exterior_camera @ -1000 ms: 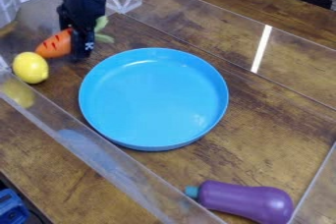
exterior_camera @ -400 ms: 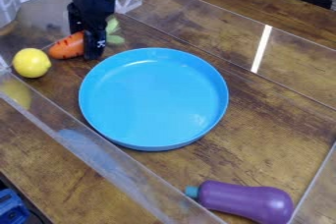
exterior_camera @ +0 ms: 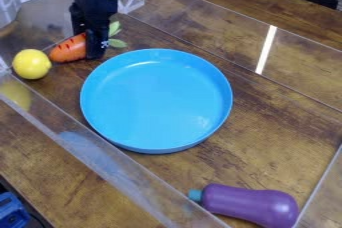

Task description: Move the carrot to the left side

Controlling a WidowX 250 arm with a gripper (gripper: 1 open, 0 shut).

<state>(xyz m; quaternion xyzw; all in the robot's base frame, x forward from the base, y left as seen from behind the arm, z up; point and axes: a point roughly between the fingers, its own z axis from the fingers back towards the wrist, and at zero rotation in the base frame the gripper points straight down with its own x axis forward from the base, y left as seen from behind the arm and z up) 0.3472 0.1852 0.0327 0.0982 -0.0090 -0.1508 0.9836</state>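
While the gripper (exterior_camera: 91,44) stands over the carrot (exterior_camera: 70,45) (jaws seemingly around its leafy end), it already lies far left beside 1 yellow ball (exterior_camera: 32,64); releasing remains.

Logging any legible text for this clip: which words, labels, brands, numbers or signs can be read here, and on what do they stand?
None: no readable text in the camera view.
The carrot, the yellow ball, the blue plate, the purple eggplant, the black gripper and the wooden table bear no lettering.
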